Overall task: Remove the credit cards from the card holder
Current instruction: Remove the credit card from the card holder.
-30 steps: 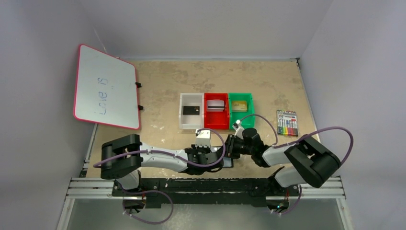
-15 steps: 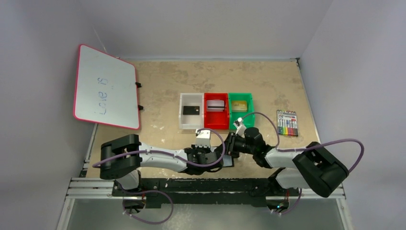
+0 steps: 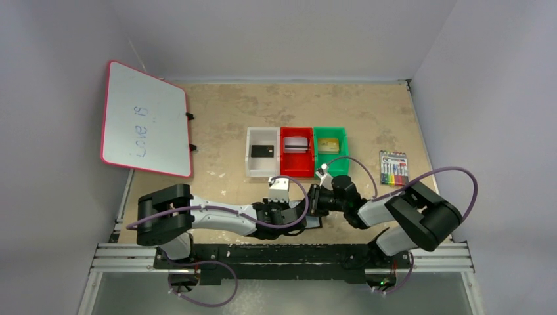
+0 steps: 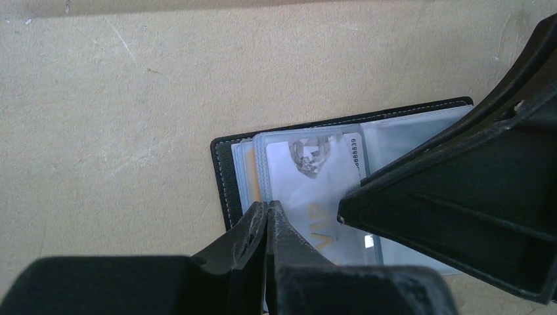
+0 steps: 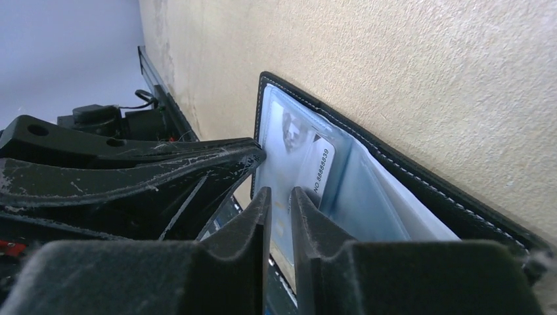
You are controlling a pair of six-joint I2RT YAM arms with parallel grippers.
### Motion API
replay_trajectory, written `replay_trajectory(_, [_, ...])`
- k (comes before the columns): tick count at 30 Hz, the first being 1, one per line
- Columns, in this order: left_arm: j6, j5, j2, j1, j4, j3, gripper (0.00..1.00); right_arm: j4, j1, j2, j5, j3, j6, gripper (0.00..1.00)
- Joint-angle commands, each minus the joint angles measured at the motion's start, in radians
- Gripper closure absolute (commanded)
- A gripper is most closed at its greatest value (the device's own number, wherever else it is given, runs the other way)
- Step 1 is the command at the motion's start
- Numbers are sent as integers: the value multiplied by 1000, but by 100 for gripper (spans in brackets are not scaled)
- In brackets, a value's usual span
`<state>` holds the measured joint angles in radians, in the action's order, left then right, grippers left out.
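The card holder (image 4: 221, 172) lies open near the table's front edge, its clear sleeves up. It is mostly hidden under both grippers in the top view (image 3: 315, 223). A white card marked VIP (image 4: 318, 180) sits in a sleeve. My left gripper (image 4: 268, 209) is shut, tips pressing on the sleeves' left edge. My right gripper (image 5: 280, 193) has a narrow gap between its jaws, tips at the white card's (image 5: 316, 167) edge. A black card (image 3: 263, 151), a silver-grey card (image 3: 296, 144) and a gold card (image 3: 329, 145) lie in the bins.
White bin (image 3: 253, 168), red bin (image 3: 297, 171) and green bin (image 3: 341, 155) stand in a row behind the grippers. A pack of coloured markers (image 3: 394, 168) lies at the right. A whiteboard (image 3: 143, 118) leans at the far left.
The right arm's elbow swung out to the right and came back. Its gripper stayed at the card holder. The left arm has not moved.
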<state>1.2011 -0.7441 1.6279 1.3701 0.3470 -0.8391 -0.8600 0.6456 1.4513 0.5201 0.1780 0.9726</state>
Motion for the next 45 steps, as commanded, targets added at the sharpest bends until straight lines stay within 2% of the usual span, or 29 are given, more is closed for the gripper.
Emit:
replay_trajectory(1, [6,25,-22,3,-12,6,100,-114,5,28,30,8,27,85])
replay_trajectory(4, [39,-3,-39,3,16,10,100,-156,5,20,35,-13,51,98])
replay_trajectory(5, [49,-13,-52,2,23,15,100,-155,5,9,30,-17,59,100])
replay_trajectory(8, [79,-43,-116,3,37,30,90,-143,4,-33,19,-37,93,100])
replay_trajectory(13, [123,-90,-245,3,46,75,68,-67,4,-112,-15,-34,92,100])
replay_trajectory(18, [118,-89,-343,1,-4,132,58,-1,2,-176,-53,-30,103,100])
replay_trajectory(27, [7,58,-329,-13,-274,179,54,35,0,-205,-86,-38,118,100])
replay_trajectory(33, [13,140,-276,-41,-407,208,55,28,-1,-200,-87,-44,121,100])
replay_trajectory(45, [98,84,-307,-63,-377,263,53,24,-3,-201,-91,-51,126,100])
